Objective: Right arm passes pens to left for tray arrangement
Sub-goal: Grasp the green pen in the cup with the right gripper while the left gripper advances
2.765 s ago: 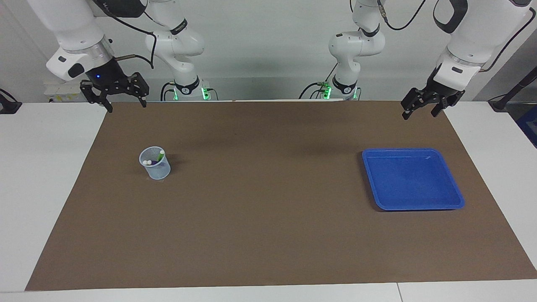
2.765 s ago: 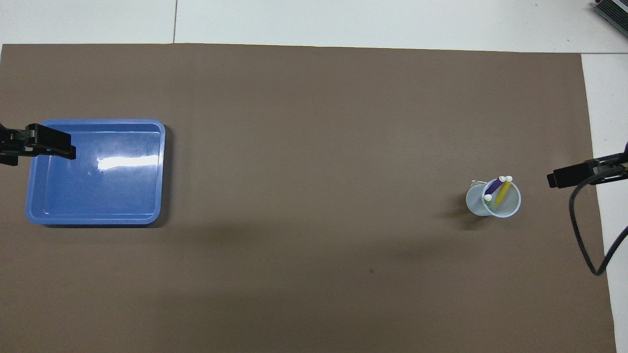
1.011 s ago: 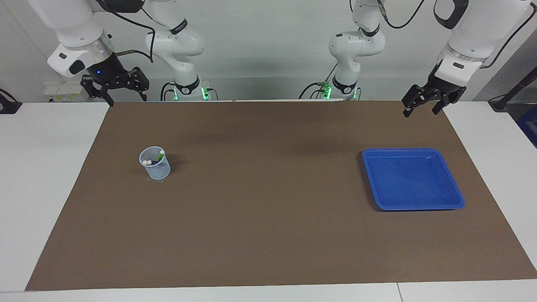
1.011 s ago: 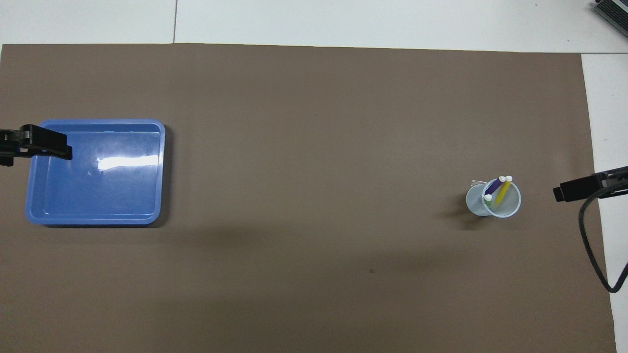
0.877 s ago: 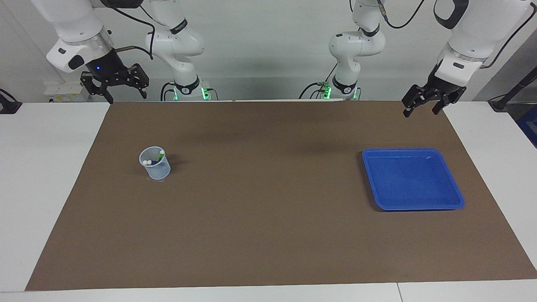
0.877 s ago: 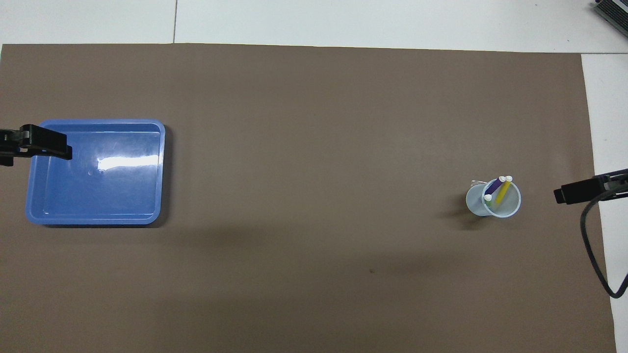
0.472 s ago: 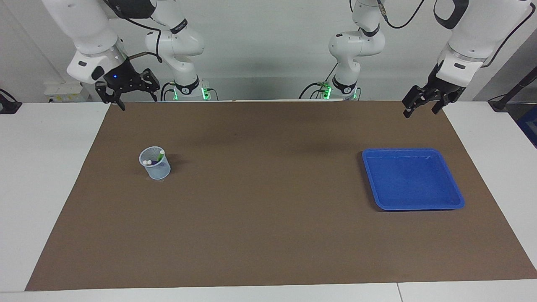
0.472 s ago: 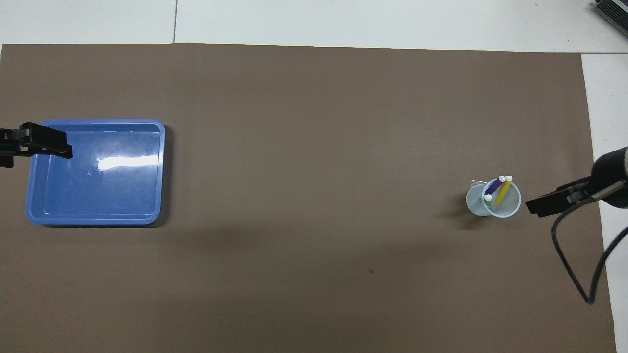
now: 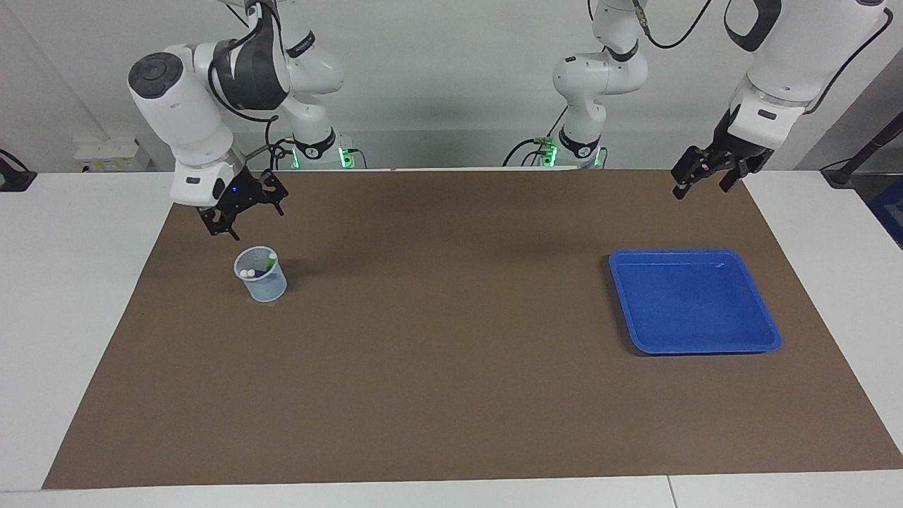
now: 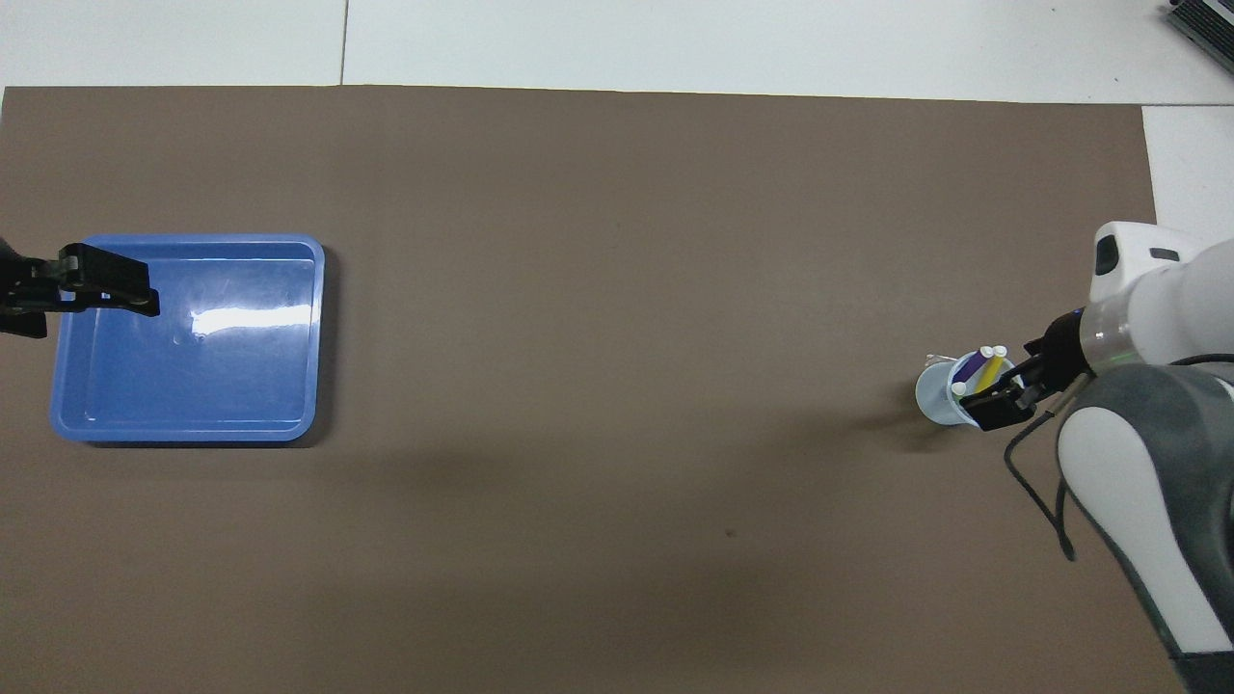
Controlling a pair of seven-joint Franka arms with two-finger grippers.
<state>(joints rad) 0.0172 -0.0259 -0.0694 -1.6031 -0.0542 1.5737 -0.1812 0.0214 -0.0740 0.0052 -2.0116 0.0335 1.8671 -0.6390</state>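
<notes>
— Judging by the blue tray [image 9: 695, 302], nothing is done yet: it lies bare toward the left arm's end of the table [image 9: 451, 395].

— And the pens [image 10: 979, 372]?

— All three stand in the pale mesh cup [image 9: 261, 274], toward the right arm's end.

— Who is closest?

— The right gripper [image 9: 243, 204] hangs above the cup, fingers spread, holding nothing and not touching a pen.

— And its partner?

— The left gripper [image 9: 709, 169] waits in the air near the tray's corner, fingers open and empty. Every pickup, handover and placement is left to do.
</notes>
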